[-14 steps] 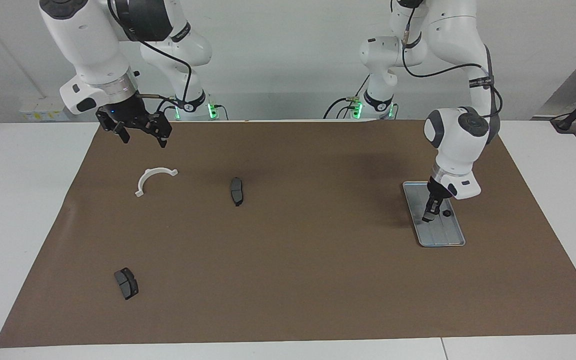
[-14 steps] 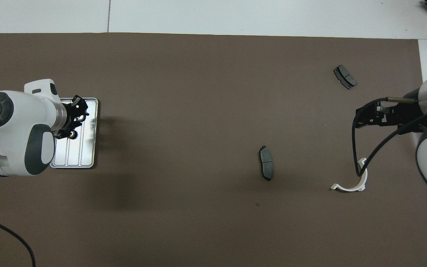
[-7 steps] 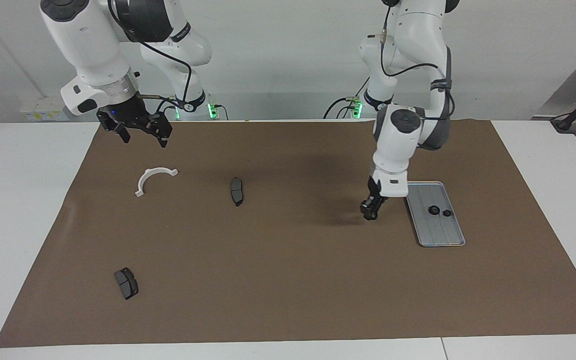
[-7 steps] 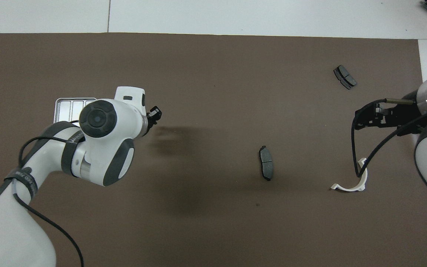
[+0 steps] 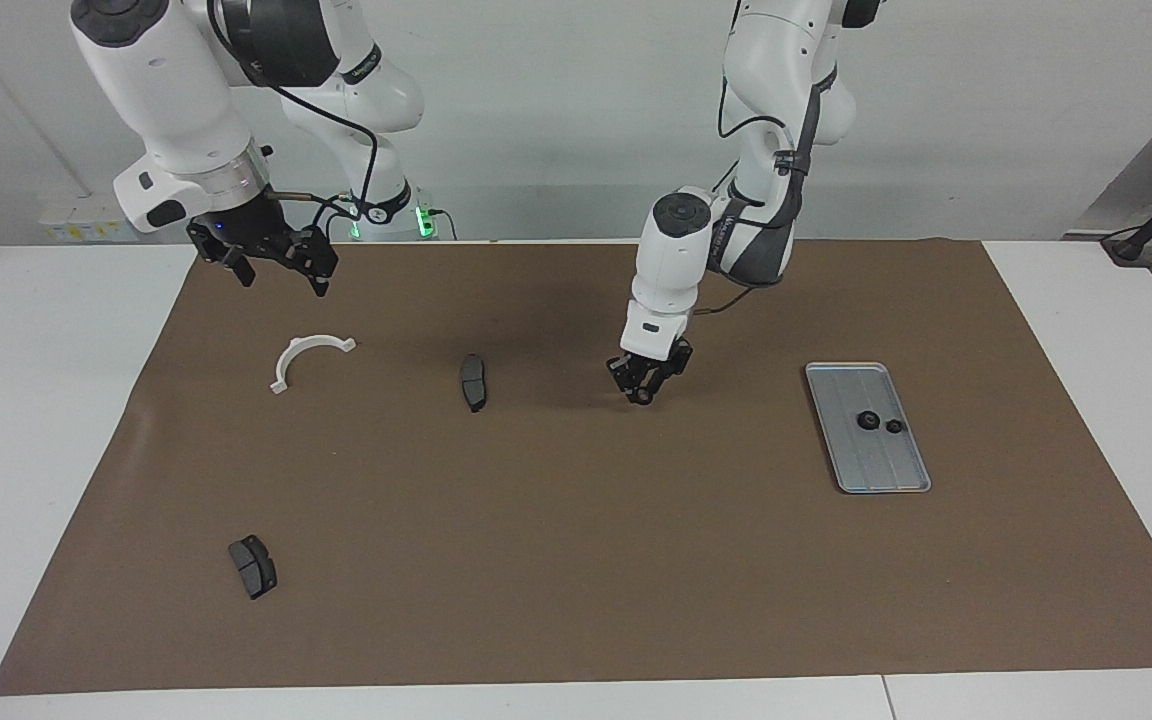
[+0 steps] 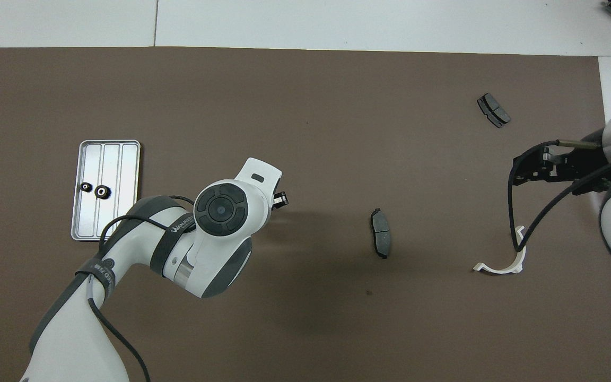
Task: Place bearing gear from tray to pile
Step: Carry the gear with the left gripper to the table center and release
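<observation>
The left hand [image 5: 643, 395] has left the tray [image 5: 867, 462] and now hangs low over bare brown mat [image 5: 576, 560] near the middle of the desk [image 5: 36, 400], between the tray and the nearer brake pad [image 5: 473, 382]. A second ago it was down inside the tray; half a second ago it was just beside the tray's edge. Its fingertips stand close together around a small dark item at the tip; that item is a gear.

Two black gears [image 5: 867, 420] lie side by side in the tray, toward the left arm's end of the desk. They were partly covered by the hand earlier and are now fully exposed. The tray has not shifted.

The right hand [image 5: 276, 265] waits above the mat edge over the right arm's end of the desk, fingers spread apart. The white half-ring bracket [image 5: 304, 359] and the second brake pad [image 5: 252, 566] are unchanged.
</observation>
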`<move>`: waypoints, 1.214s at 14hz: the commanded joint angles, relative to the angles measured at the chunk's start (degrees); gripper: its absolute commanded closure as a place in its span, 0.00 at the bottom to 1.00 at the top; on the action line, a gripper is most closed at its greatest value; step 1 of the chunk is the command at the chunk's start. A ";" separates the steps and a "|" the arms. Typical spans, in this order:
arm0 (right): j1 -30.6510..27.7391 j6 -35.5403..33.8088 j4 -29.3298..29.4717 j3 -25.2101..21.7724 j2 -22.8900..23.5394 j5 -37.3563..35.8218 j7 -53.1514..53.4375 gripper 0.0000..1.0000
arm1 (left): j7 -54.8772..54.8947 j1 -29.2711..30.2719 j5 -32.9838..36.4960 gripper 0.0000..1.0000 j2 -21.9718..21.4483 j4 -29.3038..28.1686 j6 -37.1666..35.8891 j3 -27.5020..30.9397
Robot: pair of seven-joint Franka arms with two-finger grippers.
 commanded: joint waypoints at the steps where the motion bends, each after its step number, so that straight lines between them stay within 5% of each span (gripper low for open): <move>1: -0.54 -0.20 -0.90 0.16 -0.80 0.24 -0.49 0.00 | 6.99 -0.34 0.97 0.65 -1.00 -1.37 -0.61 0.93; 2: -0.54 0.24 -1.34 0.16 -0.89 0.24 -0.49 0.00 | 7.09 -0.34 0.97 0.54 -1.00 -1.38 -0.52 0.93; 3: -0.45 1.20 -2.04 0.16 -1.06 0.24 -0.23 0.00 | 7.10 -0.34 0.97 0.31 -1.00 -1.38 -0.52 0.93; 5: 0.33 3.04 -3.88 0.25 -1.85 0.24 1.61 0.00 | 7.01 -0.25 0.97 0.16 -1.00 -1.03 -0.69 1.02; 8: 1.21 7.09 -5.74 0.78 -1.86 0.33 2.58 0.00 | 7.01 1.58 0.97 0.17 -0.82 2.21 -3.14 1.63; 10: 4.19 10.50 -7.05 0.78 -1.77 0.51 5.55 0.00 | 7.62 8.59 1.32 0.22 -1.00 5.03 -6.04 1.55; 17: 15.52 21.32 -8.38 0.78 5.95 0.42 18.55 0.00 | 34.83 27.68 1.32 0.24 -2.75 3.91 -8.16 1.54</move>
